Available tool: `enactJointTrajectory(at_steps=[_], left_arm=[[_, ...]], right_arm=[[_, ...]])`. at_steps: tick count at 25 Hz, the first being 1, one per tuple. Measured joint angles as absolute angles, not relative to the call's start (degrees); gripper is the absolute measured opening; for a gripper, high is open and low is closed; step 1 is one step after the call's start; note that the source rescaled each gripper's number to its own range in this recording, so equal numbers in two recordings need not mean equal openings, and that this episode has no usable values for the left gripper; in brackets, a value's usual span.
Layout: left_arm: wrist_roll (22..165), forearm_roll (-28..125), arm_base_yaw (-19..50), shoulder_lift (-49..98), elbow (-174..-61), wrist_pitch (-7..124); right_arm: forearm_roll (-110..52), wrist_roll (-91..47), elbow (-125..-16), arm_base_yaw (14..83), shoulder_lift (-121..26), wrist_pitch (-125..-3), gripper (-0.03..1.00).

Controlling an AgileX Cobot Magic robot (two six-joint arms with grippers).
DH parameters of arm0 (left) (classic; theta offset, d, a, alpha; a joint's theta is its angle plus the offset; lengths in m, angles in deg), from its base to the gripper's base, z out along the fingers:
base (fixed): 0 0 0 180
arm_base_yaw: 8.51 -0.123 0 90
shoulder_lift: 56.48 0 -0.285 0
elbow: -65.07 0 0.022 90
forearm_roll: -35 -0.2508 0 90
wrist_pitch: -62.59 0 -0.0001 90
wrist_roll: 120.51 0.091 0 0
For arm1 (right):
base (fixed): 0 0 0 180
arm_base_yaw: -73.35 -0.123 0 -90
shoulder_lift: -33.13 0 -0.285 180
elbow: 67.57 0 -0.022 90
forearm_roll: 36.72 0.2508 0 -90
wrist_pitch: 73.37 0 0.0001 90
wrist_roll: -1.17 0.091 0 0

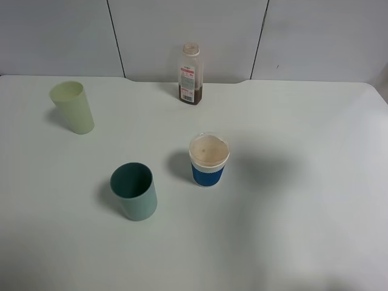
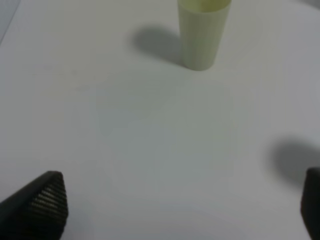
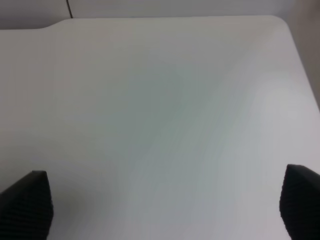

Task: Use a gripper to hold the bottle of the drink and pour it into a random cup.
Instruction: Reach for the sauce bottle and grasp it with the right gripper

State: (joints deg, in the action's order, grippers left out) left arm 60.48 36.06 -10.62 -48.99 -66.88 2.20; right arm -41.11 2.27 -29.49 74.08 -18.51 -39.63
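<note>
The bottle of the drink (image 1: 190, 74) stands upright at the back middle of the white table, uncapped, with brown liquid at its bottom. The teal-green cup (image 1: 134, 191) stands upright at the front left of centre. Neither arm shows in the exterior high view. In the left wrist view my left gripper (image 2: 182, 205) is open over bare table, its black fingertips (image 2: 42, 202) far apart and holding nothing. In the right wrist view my right gripper (image 3: 162, 210) is open too, fingertips (image 3: 27, 205) wide apart over bare table. Bottle and teal cup are out of both wrist views.
A pale yellow-green tumbler (image 1: 73, 107) stands at the back left; it also shows in the left wrist view (image 2: 202, 32). A white cup with a blue band (image 1: 208, 160) stands in the middle. The table's rounded far corner (image 3: 277, 20) and a grey panel wall (image 1: 194, 36) lie behind.
</note>
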Motion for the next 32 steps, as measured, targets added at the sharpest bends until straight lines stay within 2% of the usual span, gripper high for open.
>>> enactJointTrajectory(at_steps=[4, 20, 28, 32], left_arm=[[60.5, 36.1, -10.6, -49.0, -66.9, 2.2], [60.5, 36.1, -10.6, -49.0, -66.9, 2.2], [60.5, 36.1, -10.6, -49.0, -66.9, 2.2], [60.5, 36.1, -10.6, -49.0, -66.9, 2.2]], right_arm=[[-41.2, 0.6, -29.5, 73.3, -26.9, -45.7, 1.00], [-48.2, -1.7, -29.5, 59.9, -55.0, -75.4, 1.00], [-50.2, -1.7, -29.5, 59.2, -62.2, -84.9, 1.00], [-50.3, -1.6, -29.5, 59.0, -66.1, -93.5, 1.00]])
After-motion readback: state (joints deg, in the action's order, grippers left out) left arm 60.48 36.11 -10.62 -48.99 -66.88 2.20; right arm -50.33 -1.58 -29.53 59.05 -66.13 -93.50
